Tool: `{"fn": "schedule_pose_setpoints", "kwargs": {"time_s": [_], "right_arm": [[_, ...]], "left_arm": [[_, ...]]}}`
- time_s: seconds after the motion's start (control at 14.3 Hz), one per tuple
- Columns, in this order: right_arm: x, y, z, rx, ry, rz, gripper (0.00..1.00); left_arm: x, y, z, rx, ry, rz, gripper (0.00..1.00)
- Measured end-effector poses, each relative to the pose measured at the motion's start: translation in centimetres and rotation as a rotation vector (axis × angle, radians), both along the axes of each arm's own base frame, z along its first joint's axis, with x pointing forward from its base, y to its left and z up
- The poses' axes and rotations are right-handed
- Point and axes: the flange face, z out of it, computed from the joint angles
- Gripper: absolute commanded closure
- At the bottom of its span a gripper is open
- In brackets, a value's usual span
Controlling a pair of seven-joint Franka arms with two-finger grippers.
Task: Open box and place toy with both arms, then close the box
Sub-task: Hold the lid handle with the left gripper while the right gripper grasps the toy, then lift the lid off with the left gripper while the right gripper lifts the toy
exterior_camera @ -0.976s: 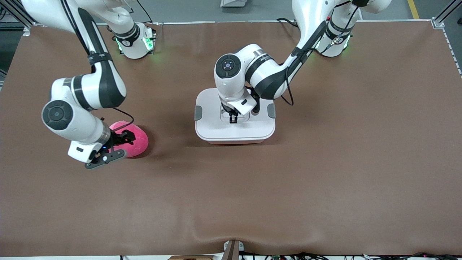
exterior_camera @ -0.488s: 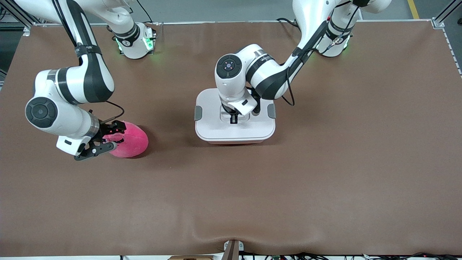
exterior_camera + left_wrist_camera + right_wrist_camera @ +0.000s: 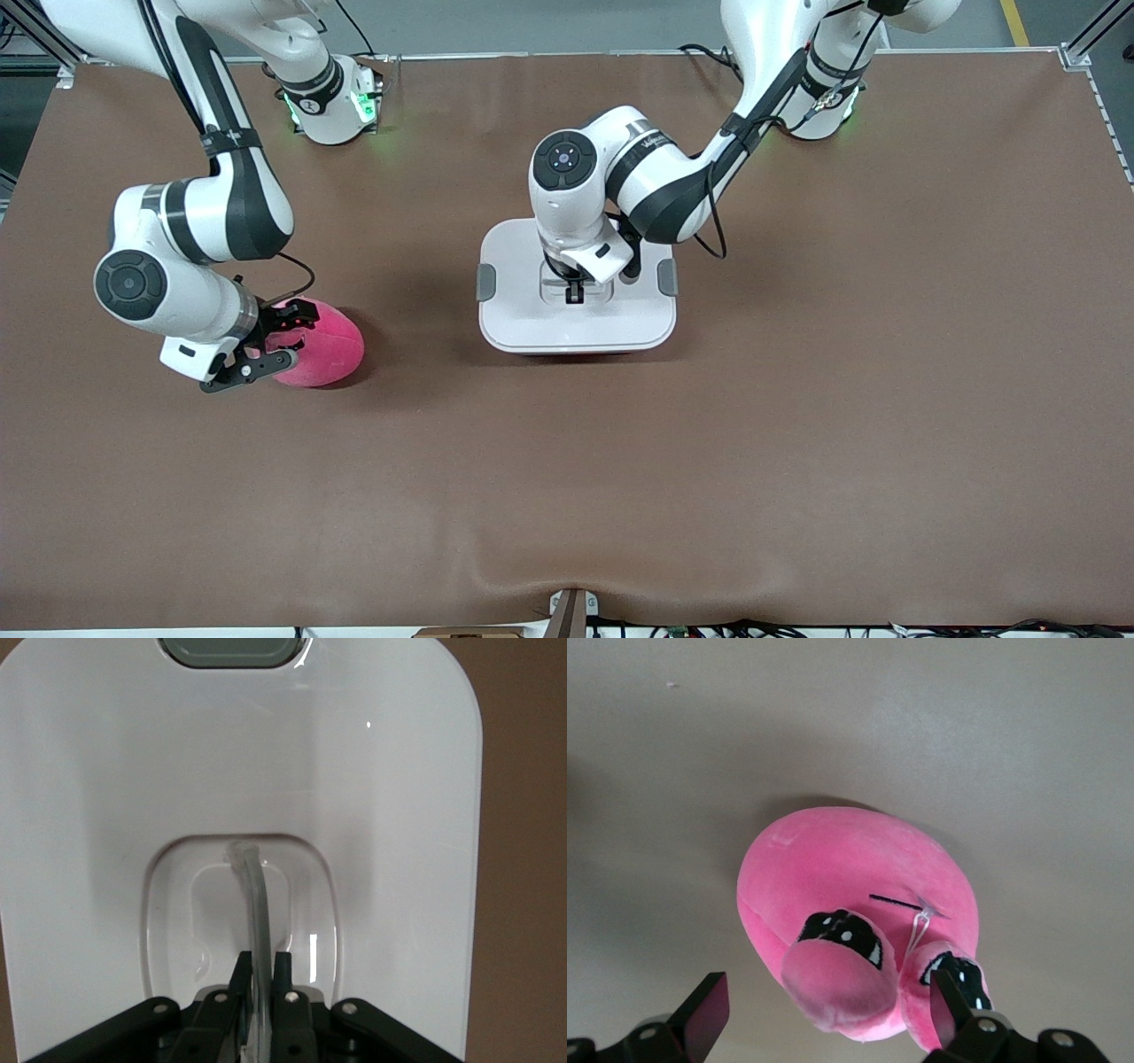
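Left gripper [image 3: 573, 293] clamped on box lid handle [image 3: 252, 895]; right gripper [image 3: 270, 341] spread wide above the toy [image 3: 321, 344].

Small dark lettering on the left arm's [image 3: 660, 168] wrist band, too small to read; no other writing legible. Box [image 3: 576, 297] sits mid-table on a brown mat [image 3: 797, 425], white lid on, grey clips [image 3: 486, 280] at both ends. Pink plush toy lies on the mat well apart from the box, toward the right arm's [image 3: 190, 239] end; its dark eyes show in the right wrist view. Green lights glow at both arm bases [image 3: 330, 106], grey floor past the table edge, cables along the front edge.
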Motion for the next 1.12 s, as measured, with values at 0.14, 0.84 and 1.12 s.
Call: {"fn": "schedule_pose_setpoints", "kwargs": {"time_s": [0.14, 0.84, 1.12], "right_arm": [[-0.1, 0.2, -0.2, 0.000, 0.003, 0.001, 0.00], [-0.4, 0.8, -3.3, -0.012, 0.058, 0.009, 0.00], [-0.8, 0.7, -3.5, -0.016, 0.085, 0.008, 1.00]], "left_arm": [[-0.1, 0.0, 0.2, 0.002, 0.002, -0.001, 0.96], [-0.9, -0.2, 1.4, 0.011, 0.006, -0.012, 1.00], [-0.8, 0.1, 2.4, 0.005, -0.004, -0.007, 1.00]]}}
